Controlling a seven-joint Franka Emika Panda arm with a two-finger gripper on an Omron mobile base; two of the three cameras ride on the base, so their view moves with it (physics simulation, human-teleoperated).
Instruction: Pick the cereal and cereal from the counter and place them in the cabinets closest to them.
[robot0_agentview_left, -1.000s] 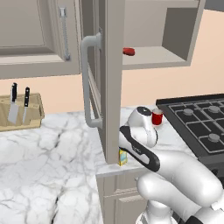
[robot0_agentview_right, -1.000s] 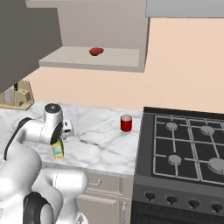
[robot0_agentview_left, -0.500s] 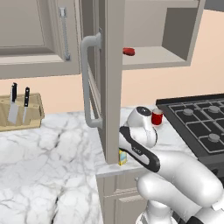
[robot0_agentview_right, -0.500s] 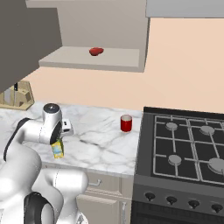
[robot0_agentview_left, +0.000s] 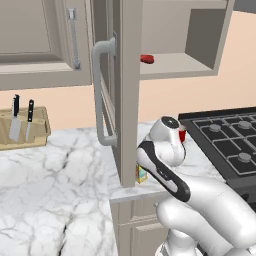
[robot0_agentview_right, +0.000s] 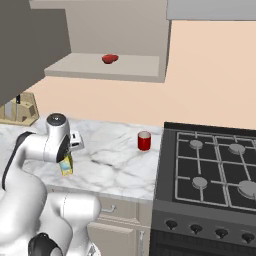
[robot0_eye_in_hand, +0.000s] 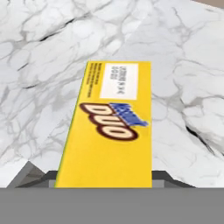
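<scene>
We saw the narrow yellow printed cardboard cereal box (robot0_eye_in_hand: 109, 131) lying directly ahead of the jaws (robot0_eye_in_hand: 105, 181), its long axis running straight away from the hand, with the near end set between the two dark finger tips. In the right base view the same box (robot0_agentview_right: 66, 165) hung under the white wrist, just above or on the white grey-veined marble desk (robot0_agentview_right: 115, 162); we could not tell whether it had left the surface. The jaws stood drawn in against the box's two long sides, clamped on it as we judged, with a tip showing at each lower corner of the box.

The beige-taupe wall cabinet (robot0_agentview_left: 172, 67) with its plain inner shelf sat straight above, its panelled door (robot0_agentview_left: 122, 90) swung open toward the arm, so we judged that the coming move was a lift upward, clear of that door edge.
</scene>
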